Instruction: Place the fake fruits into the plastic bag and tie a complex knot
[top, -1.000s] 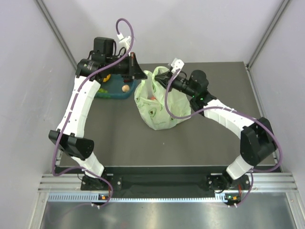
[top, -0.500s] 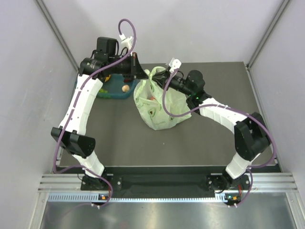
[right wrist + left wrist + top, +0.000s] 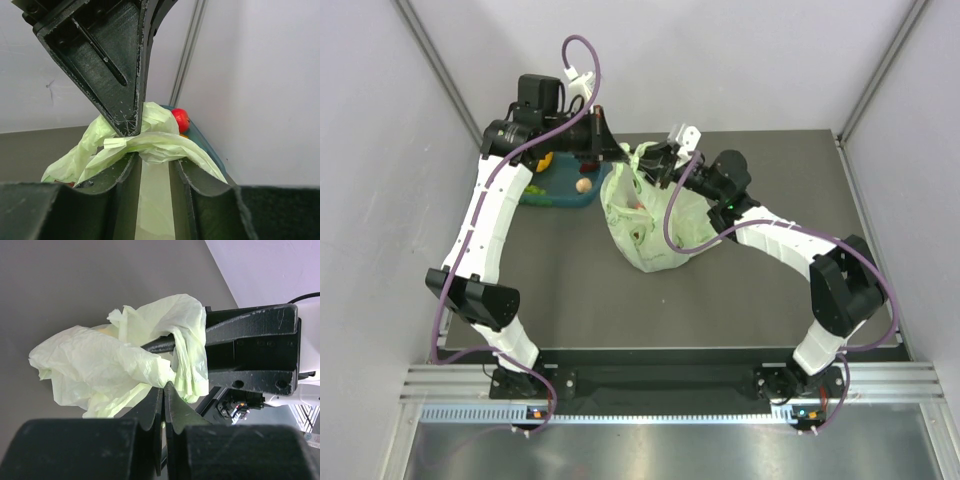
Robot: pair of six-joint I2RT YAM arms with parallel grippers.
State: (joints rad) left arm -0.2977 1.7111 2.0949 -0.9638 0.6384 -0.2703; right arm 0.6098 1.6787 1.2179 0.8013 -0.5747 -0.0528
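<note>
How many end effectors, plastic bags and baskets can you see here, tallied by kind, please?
End effectors: 2 (left end effector, right end effector)
Plastic bag: 1
Teal basket: 1
Total: 4

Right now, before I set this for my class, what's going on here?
Both arms work at the top of the thin pale-green plastic carrier bag. The left hand is shut on a pinch of its handle; another strip runs between the fingers of the right hand. A red plastic fruit sits in the teal plastic basket.
</note>
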